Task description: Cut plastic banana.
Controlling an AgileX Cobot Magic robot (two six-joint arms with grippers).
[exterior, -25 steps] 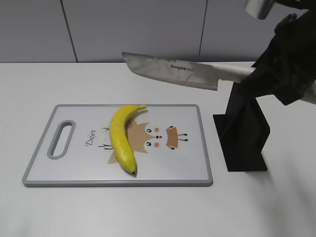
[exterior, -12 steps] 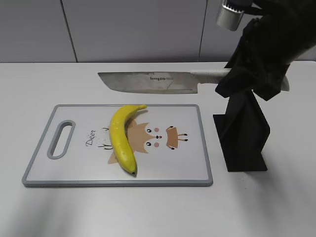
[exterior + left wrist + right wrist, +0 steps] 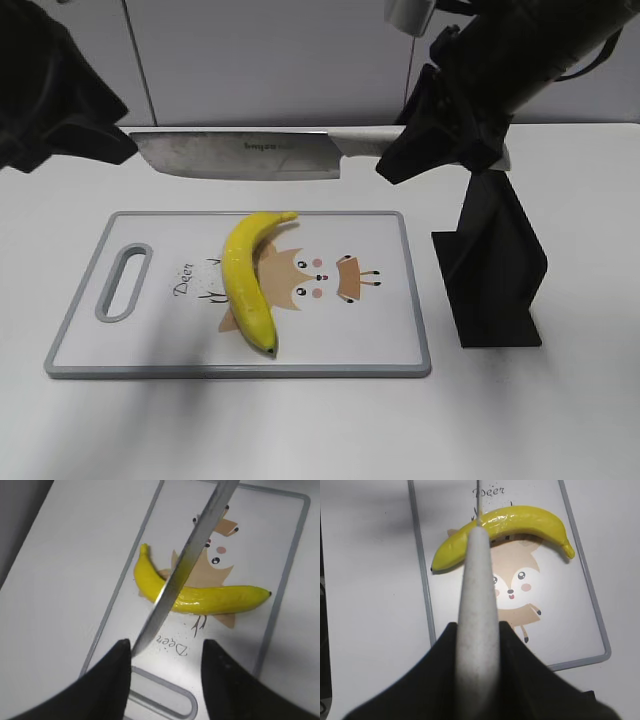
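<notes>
From the exterior view I see the plastic banana lying whole on the cutting board, its long axis running near-to-far, stem end away from me. My right pincer is clenched on the knife, whose blade hangs level above and beyond the banana, crossing its axis. The left arm sits at the blade's tip side.

Through the left wrist view, my left pincer is released, fingers spread on either side of the blade tip, the banana ahead and below.

Through the right wrist view, the handle runs straight out toward the banana's middle, so I judge the cut needs a descent.
</notes>
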